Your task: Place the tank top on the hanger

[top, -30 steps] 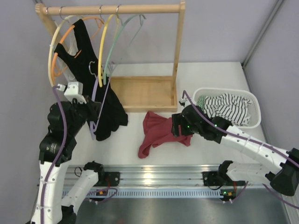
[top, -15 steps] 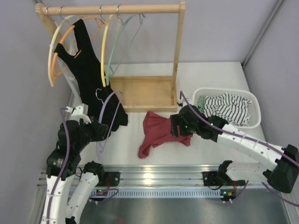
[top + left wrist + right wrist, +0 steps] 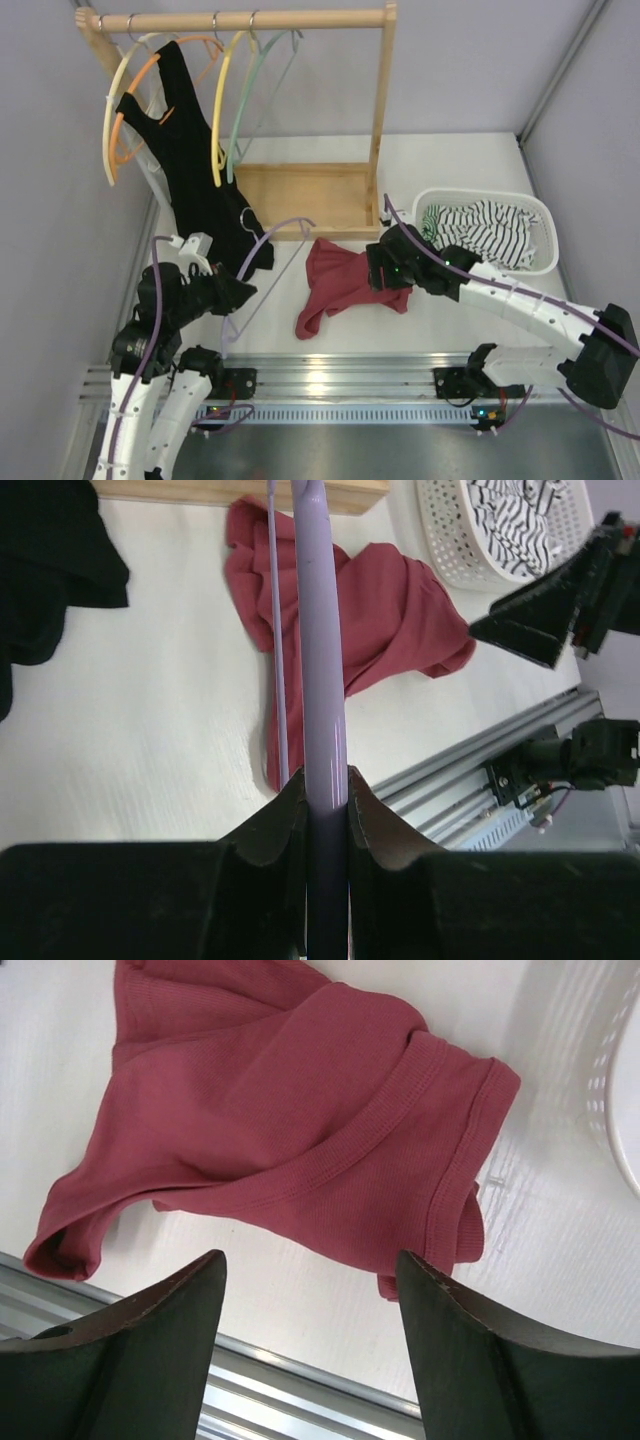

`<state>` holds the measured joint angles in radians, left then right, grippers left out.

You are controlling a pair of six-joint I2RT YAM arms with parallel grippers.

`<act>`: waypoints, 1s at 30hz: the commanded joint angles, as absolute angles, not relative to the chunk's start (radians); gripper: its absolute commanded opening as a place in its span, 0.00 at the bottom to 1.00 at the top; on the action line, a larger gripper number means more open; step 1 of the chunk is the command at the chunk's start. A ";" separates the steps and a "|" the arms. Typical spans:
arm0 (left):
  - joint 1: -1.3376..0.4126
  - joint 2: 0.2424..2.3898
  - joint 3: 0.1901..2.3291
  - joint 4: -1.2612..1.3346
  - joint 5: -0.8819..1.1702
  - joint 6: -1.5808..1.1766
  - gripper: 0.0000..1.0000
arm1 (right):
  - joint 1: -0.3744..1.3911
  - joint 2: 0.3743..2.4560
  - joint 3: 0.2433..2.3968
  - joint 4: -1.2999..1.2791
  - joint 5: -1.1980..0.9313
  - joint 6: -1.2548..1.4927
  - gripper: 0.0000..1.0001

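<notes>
The maroon tank top (image 3: 340, 282) lies crumpled on the white table; it also shows in the left wrist view (image 3: 380, 600) and the right wrist view (image 3: 290, 1120). My left gripper (image 3: 232, 296) is shut on the lavender hanger (image 3: 268, 262), held well above the table left of the top; in the left wrist view the hanger (image 3: 322, 660) runs up between the closed fingers (image 3: 285, 825). My right gripper (image 3: 385, 278) is open and empty, hovering at the top's right edge, its fingers (image 3: 160, 1330) spread wide some way above the table.
A wooden rack (image 3: 310, 198) at the back holds a black garment (image 3: 195, 170) and yellow (image 3: 218, 110), green and orange hangers. A white basket (image 3: 540, 215) with striped cloth stands at the right. A metal rail (image 3: 330, 380) runs along the near edge.
My left arm has carried the lavender hanger down off the rack and rightward toward the tank top. My right gripper has stayed at the top's right edge.
</notes>
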<state>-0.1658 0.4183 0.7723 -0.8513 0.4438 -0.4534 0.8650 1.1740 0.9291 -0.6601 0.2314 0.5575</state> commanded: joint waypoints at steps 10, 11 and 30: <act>-0.184 0.417 0.798 -0.749 0.655 -0.437 0.00 | 0.663 1.361 1.052 -0.612 0.189 0.537 0.49; -0.192 0.419 0.799 -0.755 0.666 -0.434 0.00 | 0.655 1.376 1.051 -0.608 0.187 0.535 0.48; -0.267 0.489 0.839 -0.752 0.684 -0.416 0.00 | 0.589 1.568 1.005 -0.453 0.150 0.545 0.40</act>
